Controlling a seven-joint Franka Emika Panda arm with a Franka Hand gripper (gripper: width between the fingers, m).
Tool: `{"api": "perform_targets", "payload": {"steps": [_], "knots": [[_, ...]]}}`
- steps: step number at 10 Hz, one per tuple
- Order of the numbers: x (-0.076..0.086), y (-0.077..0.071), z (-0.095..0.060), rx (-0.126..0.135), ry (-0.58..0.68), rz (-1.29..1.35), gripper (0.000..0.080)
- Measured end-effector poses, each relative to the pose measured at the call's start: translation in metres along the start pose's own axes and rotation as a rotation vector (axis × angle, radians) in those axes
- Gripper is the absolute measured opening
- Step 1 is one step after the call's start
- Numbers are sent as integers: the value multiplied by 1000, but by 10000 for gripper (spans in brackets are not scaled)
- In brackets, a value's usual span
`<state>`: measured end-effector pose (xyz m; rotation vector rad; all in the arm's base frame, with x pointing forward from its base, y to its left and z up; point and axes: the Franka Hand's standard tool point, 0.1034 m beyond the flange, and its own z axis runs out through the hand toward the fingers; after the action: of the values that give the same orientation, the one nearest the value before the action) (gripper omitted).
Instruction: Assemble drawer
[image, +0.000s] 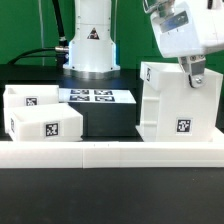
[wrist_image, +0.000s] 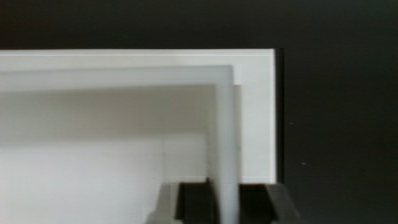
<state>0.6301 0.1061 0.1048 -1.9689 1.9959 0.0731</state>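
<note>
The big box (image: 165, 100), by the table's (image: 110, 198) edge on the exterior view's right, has its drawer pinched by the gripper (image: 195, 78); best kept upright.

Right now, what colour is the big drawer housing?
The housing is white, bearing a black-and-white square marker; clearest in exterior view.
</note>
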Motion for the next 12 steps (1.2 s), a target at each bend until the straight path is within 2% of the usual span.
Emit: {"api": "perform_targets", "payload": {"steps": [3,5,6,7,8,9,10,11,12], "knots": [[1,-12,3,-1,-6,11,47],[2,-12,4,-1,-6,5,48],[2,-12,4,-1,-6,2,214],[2,-12,4,-1,-6,1,214],[2,-12,4,-1,-6,0,398],[2,-12,2,4,-5,-17,531],[2,-7,-1,4,-2,-86,531],[4,0,-7,1,-1,-150,633],[8,5,-20,8,-4,-224,645]]}}
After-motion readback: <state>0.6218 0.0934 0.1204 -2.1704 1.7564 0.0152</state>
